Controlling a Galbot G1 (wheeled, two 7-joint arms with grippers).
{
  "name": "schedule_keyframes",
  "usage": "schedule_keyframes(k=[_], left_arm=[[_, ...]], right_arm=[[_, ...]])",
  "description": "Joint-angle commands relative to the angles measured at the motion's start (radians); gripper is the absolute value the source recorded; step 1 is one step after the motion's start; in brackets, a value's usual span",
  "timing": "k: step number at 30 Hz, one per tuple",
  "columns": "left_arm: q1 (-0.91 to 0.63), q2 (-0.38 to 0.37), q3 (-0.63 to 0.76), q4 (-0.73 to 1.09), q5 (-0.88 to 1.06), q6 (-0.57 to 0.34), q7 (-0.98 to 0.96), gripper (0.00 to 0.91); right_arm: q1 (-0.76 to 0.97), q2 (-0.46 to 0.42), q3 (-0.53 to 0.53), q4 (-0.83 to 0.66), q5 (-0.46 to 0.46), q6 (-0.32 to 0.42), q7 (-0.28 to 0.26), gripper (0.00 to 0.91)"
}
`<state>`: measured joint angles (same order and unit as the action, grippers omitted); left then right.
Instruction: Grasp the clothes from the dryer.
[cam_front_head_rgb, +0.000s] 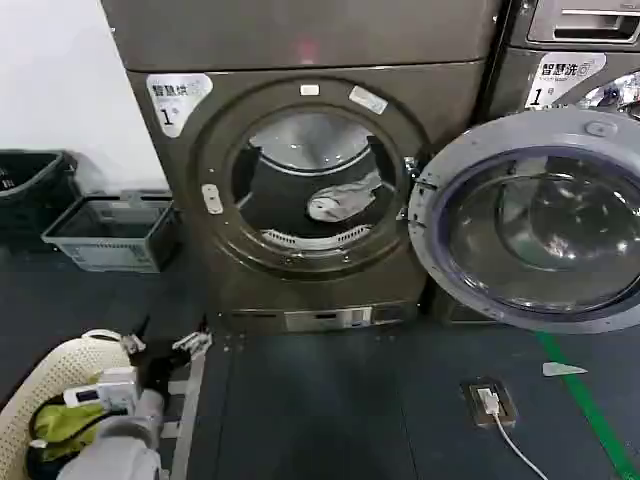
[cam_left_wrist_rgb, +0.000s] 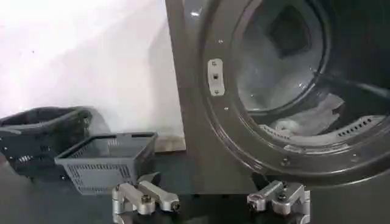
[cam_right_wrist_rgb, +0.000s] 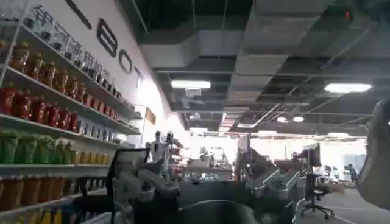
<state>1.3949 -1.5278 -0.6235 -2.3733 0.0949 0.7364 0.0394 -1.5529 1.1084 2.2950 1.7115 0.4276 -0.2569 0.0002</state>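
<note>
While the small pale grey-white clothes are lying inside the big brown-grey metal dryer, the left gripper is hovering low outside with fingers spread wide.

A laundry corner set up inside a large shop-like hall.

The dryer stands beside a second machine, both with numbered stickers, with plastic baskets near the white wall; elsewhere, shelves of bottled goods, big wall lettering, desks and exposed ceiling ducts.
</note>
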Motion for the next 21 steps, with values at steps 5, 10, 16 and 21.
schedule_keyframes(k=[5, 10, 16, 21], left_arm=[[0.010, -0.001, 0.000, -0.002, 0.001, 0.049, 0.000, 0.907], [0.009, -0.001, 0.004, -0.010, -0.013, 0.049, -0.001, 0.907], [0.009, -0.001, 0.004, -0.010, -0.010, 0.049, 0.000, 0.907], [0.011, -0.002, 0.005, -0.005, -0.013, 0.049, -0.001, 0.907]], right_arm=[[-0.005, 0.007, -0.012, -0.022, -0.015, 0.082, -0.003, 0.907], [0.003, 0.009, -0.025, -0.010, -0.011, 0.067, 0.010, 0.907], [0.011, 0.010, -0.028, -0.004, 0.012, 0.057, 0.024, 0.907], [0.010, 0.011, -0.026, -0.010, 0.012, 0.057, 0.029, 0.907]])
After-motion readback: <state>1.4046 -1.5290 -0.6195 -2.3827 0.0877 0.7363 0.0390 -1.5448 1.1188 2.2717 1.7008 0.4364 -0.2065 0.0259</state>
